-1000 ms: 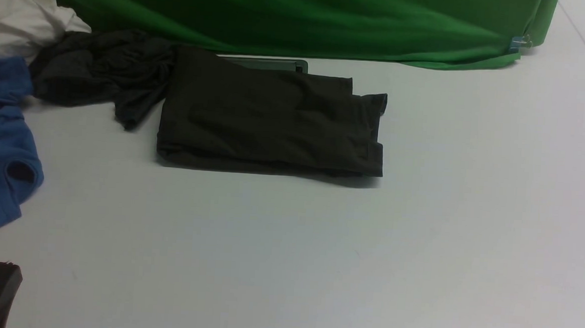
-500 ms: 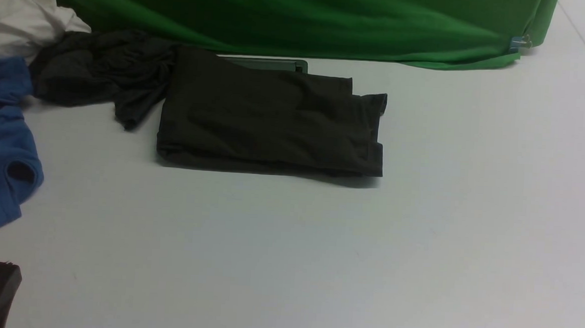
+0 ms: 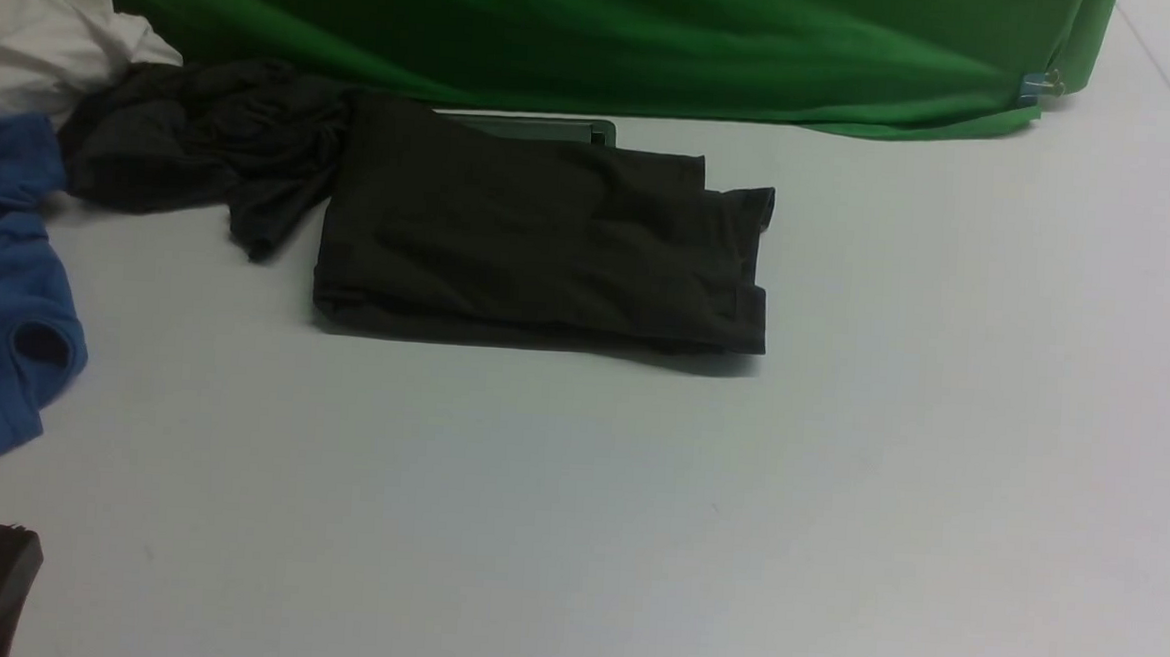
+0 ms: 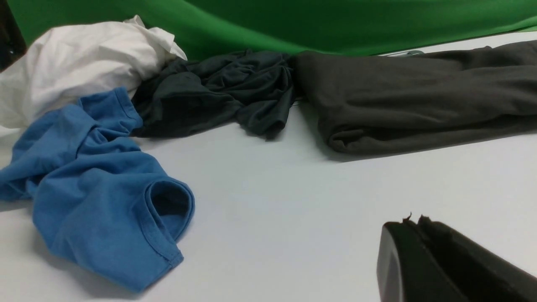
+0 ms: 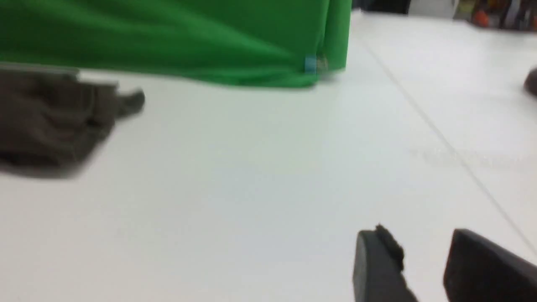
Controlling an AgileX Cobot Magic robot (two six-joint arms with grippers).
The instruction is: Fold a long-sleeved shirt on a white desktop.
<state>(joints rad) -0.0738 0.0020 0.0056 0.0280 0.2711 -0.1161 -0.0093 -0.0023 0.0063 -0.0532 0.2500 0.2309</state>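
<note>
Dark olive-brown knit long-sleeved shirt (image 3: 540, 236), folded, lies on the smooth white desktop (image 3: 576, 508), near the green cloth backdrop (image 3: 580, 38). I observe my left gripper (image 4: 416, 222) clenched, empty; my right gripper (image 5: 419, 235) is released, fingers apart, away from the shirt.

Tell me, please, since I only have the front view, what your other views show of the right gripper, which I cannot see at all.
Observer: In the right wrist view, the right gripper stands open, with a gap between its fingertips and nothing held there.
Operator: Thank you; and could you tell me how the left gripper's jaws stand, as I only see a dark tip in the corner?
Observer: The left wrist view shows the left gripper shut, its tips together with no cloth between them.
Operator: Is there anything beyond the right end of the green cloth that I am missing?
Observer: Yes, a dark object at the right wrist picture's edge, too blurred to name.
</note>
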